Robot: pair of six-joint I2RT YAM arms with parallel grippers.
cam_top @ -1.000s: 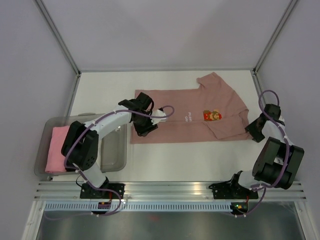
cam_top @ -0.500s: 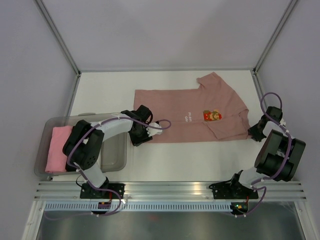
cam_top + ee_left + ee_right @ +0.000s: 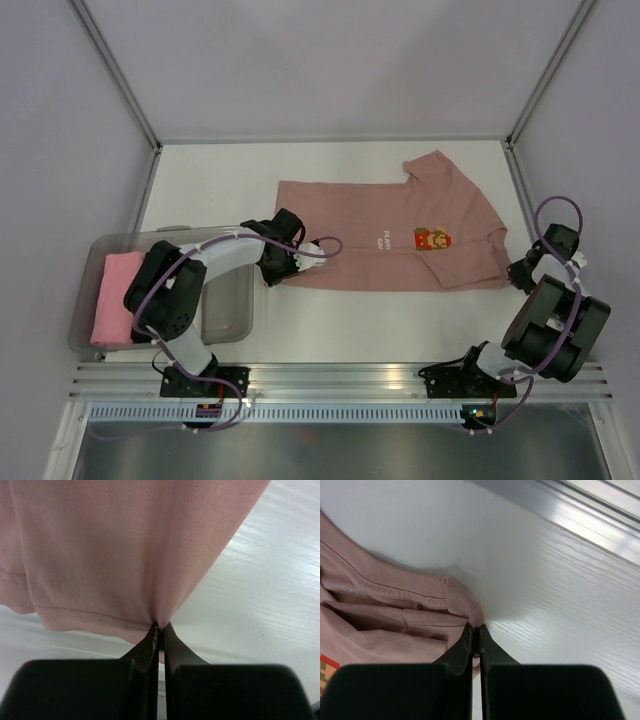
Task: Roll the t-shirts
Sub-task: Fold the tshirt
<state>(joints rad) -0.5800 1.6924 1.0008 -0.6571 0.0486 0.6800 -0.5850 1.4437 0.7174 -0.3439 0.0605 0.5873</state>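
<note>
While the white table (image 3: 220, 180) carried the t-shirt (image 3: 400, 235) laid across its middle, near side folded over, print up, a clear bin (image 3: 228, 305) at the near left held a brighter pink roll (image 3: 118, 298). The left gripper (image 3: 159, 628) was pinched tight on the shirt's near left hem corner. The right gripper (image 3: 475, 629) was clamped on the near right corner, at what looked like a folded sleeve edge (no gap showed between either pair of jaws). The step in hand seemed to be pulling the once-folded shirt nearer. The next move would call for sliding both corners evenly nearer along the table and letting go, so the cloth did not skew.
</note>
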